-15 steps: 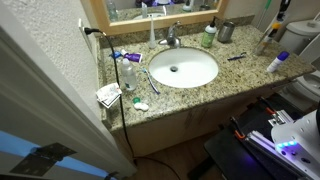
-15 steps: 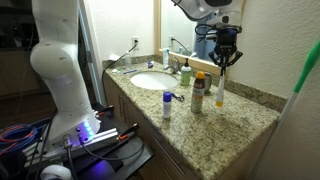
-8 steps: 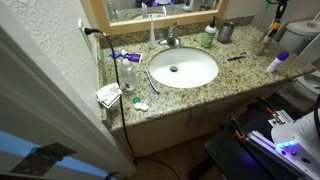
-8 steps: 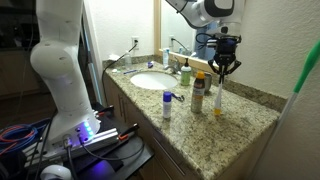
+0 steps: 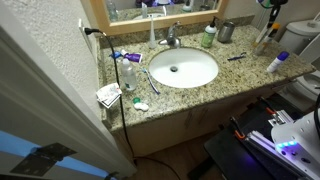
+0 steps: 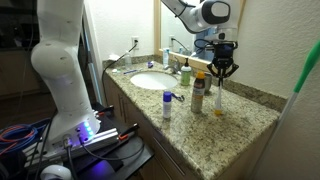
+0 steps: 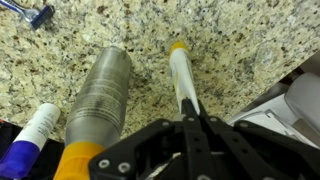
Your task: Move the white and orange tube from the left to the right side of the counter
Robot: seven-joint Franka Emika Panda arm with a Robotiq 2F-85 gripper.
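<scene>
The white and orange tube stands upright on the right part of the speckled granite counter, orange end down and touching or just above the stone. My gripper is right above it, shut on the tube's upper white end. In the wrist view the jaws close around the tube and its orange tip points away from me. In an exterior view the gripper is at the far right top edge.
A brown bottle with an orange cap stands close beside the tube. A small white bottle with a blue cap is nearer the front edge. The oval sink, faucet, a green bottle and a cup are nearby. A toothpaste tube and a clear bottle are at the left.
My gripper has come down with the tube next to the brown bottle, bringing the orange end to the counter.
</scene>
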